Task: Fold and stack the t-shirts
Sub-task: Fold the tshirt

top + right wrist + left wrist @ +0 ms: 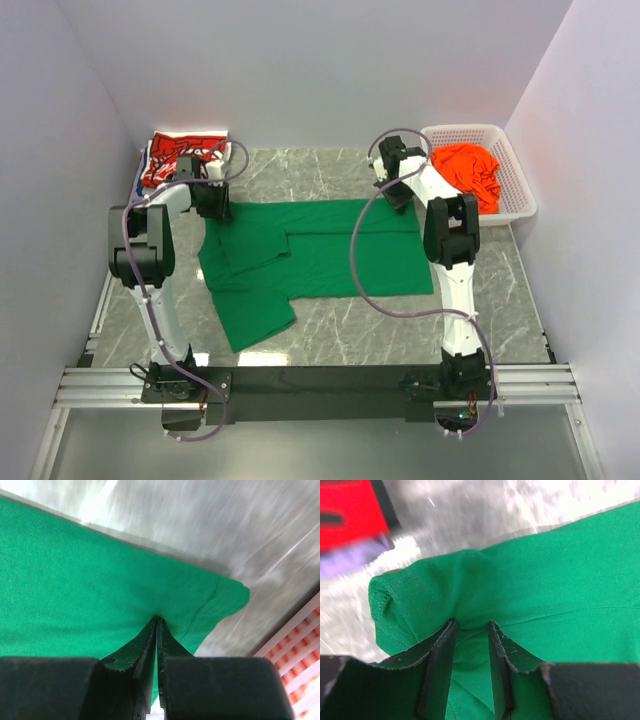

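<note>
The green t-shirt (320, 262) lies spread on the marble table, with its upper left part folded over. My left gripper (212, 203) is at its far left corner. In the left wrist view this gripper (471, 624) is part open, with green cloth (560, 580) between its jaws. My right gripper (396, 192) is at the far right corner. Its jaws (158, 620) are pinched tight on the green shirt (75, 580) near the hemmed corner. The red t-shirt (178, 160) (347, 510) lies at the back left. The orange t-shirt (468, 168) sits in the basket.
A white mesh basket (517, 175) (300, 665) stands at the back right against the wall. White walls close in the table on three sides. The arms' bases and a metal rail (320, 385) run along the near edge.
</note>
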You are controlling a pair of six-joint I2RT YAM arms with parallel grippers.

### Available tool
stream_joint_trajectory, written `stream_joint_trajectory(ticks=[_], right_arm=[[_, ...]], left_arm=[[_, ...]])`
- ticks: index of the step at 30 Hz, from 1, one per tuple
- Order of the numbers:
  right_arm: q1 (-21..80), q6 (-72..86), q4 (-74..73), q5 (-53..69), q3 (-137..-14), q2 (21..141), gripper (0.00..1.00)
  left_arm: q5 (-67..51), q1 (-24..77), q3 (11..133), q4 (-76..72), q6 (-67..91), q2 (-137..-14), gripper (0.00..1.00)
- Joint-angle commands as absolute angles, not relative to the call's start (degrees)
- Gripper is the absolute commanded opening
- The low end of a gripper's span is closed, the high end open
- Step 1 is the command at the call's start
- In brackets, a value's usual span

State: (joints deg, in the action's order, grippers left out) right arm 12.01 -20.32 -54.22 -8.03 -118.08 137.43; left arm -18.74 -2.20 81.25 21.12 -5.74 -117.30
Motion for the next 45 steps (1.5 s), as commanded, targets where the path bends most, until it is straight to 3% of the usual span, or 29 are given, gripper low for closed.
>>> stream_joint_trajectory(ticks=[1,4,7,8,9,11,12,14,15,20,22,23,26,33,42,45], right_arm=[[11.87,-21.71,-55.37,-10.02,-125.57,140.8,0.1],[11.95,-21.71,-54.67,-10.72,-127.27,140.98,0.12],[11.95,-21.71,-53.35,-8.89,-123.41,135.82,0.23],[11.87,-21.8,-53.35,-7.48,-121.92,133.88,0.29],[11.87,-21.88,-53.0,-5.47,-118.16,131.6,0.41],[11.87,-23.11,-52.13,-2.48,-113.75,123.6,0.51],[11.87,-23.55,-51.42,-0.37,-108.6,120.53,0.63],[11.95,-25.74,-50.8,2.45,-103.47,112.09,0.75],[11.95,-26.45,-50.63,3.59,-98.92,109.54,0.77],[11.87,-33.3,-52.38,8.78,-85.28,96.52,0.75],[11.95,-36.28,-52.03,9.22,-78.07,92.57,0.67],[11.95,-37.08,-51.34,9.23,-75.87,91.33,0.58],[12.22,-40.07,-48.01,8.01,-67.08,86.76,0.5],[12.74,-45.35,-38.33,3.35,-50.82,82.71,0.48],[12.92,-47.11,-32.7,0.79,-46.23,85.6,0.48],[12.92,-47.63,-31.82,0.53,-45.27,86.66,0.42]], left_arm=[[-16.09,-2.9,86.38,24.78,-5.53,-120.93,0.38],[-17.83,-3.25,88.94,26.36,-6.67,-122.17,0.4],[-23.45,-3.25,87.99,26.89,-9.65,-119.02,0.44],[-25.47,-3.25,87.37,26.98,-10.45,-115.7,0.45],[-27.49,-3.34,86.67,27.16,-11.33,-113.58,0.47],[-33.56,-3.34,84.73,29.86,-16.07,-107.01,0.57],[-34.88,-3.25,84.12,31.1,-17.74,-104.79,0.58],[-37.17,-3.34,81.49,34.17,-22.22,-98.46,0.6],[-37.61,-3.34,80.17,34.89,-23.72,-96.35,0.61],[-38.23,-3.87,70.06,40.06,-32.59,-84.91,0.61],[-38.32,-3.96,66.12,43.49,-36.54,-81.85,0.59],[-38.23,-3.96,64.79,44.46,-37.87,-80.96,0.57],[-38.58,-3.95,60.22,48.86,-44.11,-78.05,0.52],[-34.99,-3.69,51.34,48.6,-48.34,-72.86,0.53],[-33.84,-3.6,49.66,47.55,-50.09,-74.09,0.55],[-33.49,-3.34,49.22,47.9,-52.11,-74.71,0.56]])
